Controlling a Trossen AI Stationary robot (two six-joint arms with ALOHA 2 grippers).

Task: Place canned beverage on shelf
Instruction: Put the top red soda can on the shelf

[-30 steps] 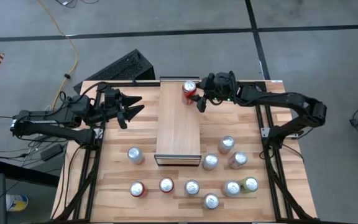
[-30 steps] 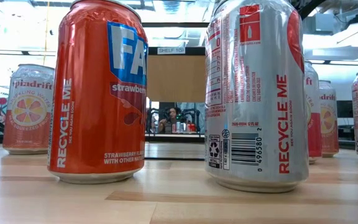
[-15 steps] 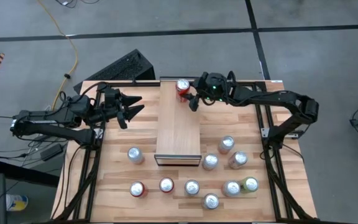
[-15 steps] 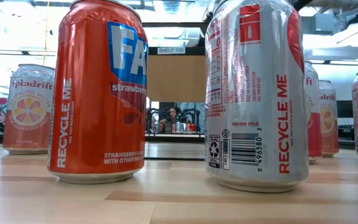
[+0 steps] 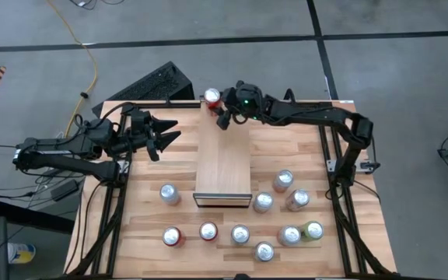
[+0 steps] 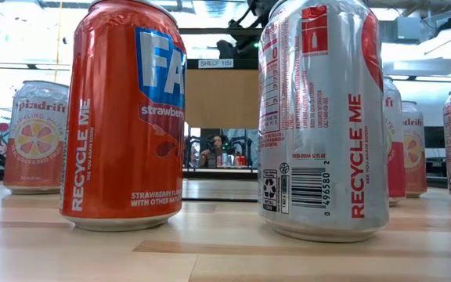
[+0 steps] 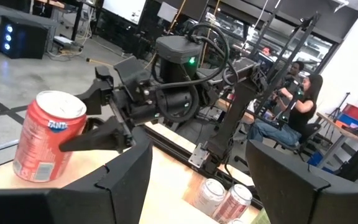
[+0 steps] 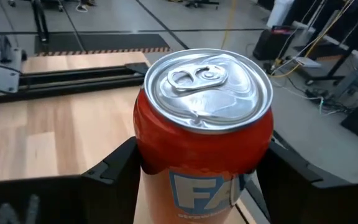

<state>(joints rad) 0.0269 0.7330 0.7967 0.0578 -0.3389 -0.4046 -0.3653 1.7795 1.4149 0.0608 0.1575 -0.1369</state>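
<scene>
Left pincer (image 5: 166,134) hangs over the table's (image 5: 162,167) left side, fingers spread apart, nothing between them. Across on the right, the right pincer (image 5: 218,109) is clamped on a red can (image 5: 211,96) at the shelf's (image 5: 222,159) far left corner; whether the can's base touches the wood, I can't quite tell from above. The left wrist camera reads "Fanta" on that red can (image 7: 47,143); the right wrist camera gives only its silver lid and a blue "FA" panel (image 8: 205,134). Down at table level, an orange can (image 6: 124,117) says "strawberry" and "RECYCLE ME", a silver can (image 6: 323,117) repeats "RECYCLE ME", and a small sign (image 6: 214,63) reads "SHELF 105". The left wrist view and the low view each catch a seated person (image 7: 291,115) beyond the table.
</scene>
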